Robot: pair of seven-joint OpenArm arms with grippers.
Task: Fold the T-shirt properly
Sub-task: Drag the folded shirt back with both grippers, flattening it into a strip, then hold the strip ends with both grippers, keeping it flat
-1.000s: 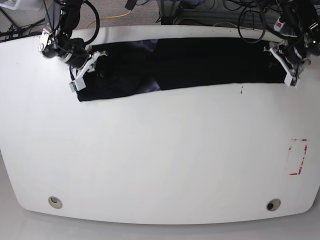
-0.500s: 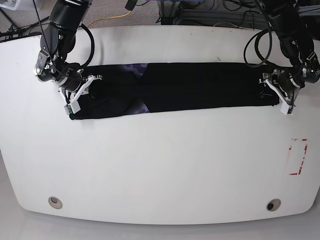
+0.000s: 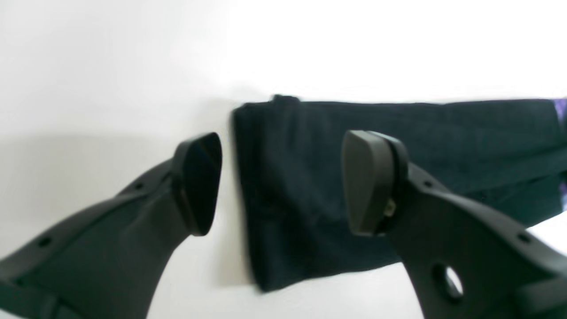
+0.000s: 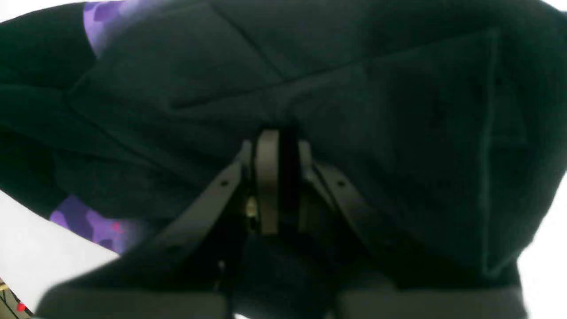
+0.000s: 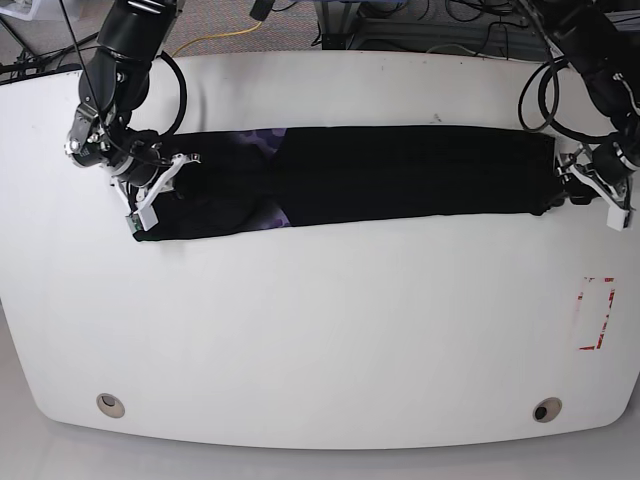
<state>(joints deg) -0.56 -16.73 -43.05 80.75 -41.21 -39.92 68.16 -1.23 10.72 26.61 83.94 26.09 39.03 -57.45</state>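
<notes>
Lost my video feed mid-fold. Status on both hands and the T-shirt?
Left hand open, clear of cloth. Right hand shut on T-shirt. T-shirt a long band flat across the table. Nothing in the way.

readable text: none is showing in any view
T-shirt (image 5: 400, 172) print: showing a purple pattern, no letters
table (image 5: 320, 330) marking: red outline, no characters

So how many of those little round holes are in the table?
2, both near the table's front edge: one hole at the corner on the base view's left, the other hole at the corner on its right. The T-shirt may hide more.
</notes>
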